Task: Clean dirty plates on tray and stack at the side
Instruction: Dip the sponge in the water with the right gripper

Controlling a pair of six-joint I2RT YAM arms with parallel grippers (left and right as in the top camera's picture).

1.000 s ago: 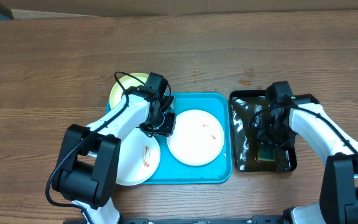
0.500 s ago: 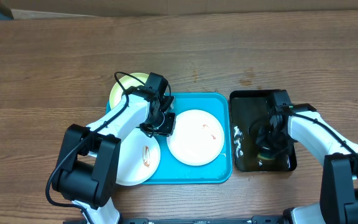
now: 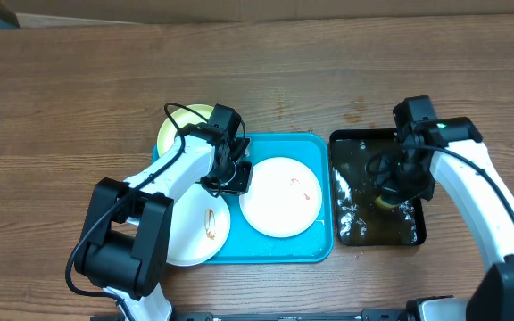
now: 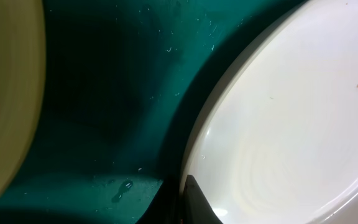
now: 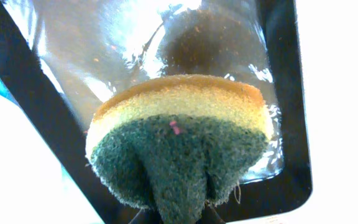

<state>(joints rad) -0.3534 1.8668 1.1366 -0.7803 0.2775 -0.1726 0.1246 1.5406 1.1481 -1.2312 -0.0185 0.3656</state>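
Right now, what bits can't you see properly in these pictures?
Lime-green plate: overhead, mostly under the left arm; left wrist view cuts it at the edge.
Left fingers: left wrist view shows two dark tips at the bottom edge; whether they pinch the white plate is unclear.
Right fingers: right wrist view, nearly all behind the sponge they pinch.
Overhead, the sponge is tiny, tucked under the right arm.

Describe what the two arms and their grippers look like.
The left arm and right arm share glossy white link shells and black joint housings. The left gripper and right gripper are black. A thin black cable loops out by the left wrist; a small green light shows on the right wrist.
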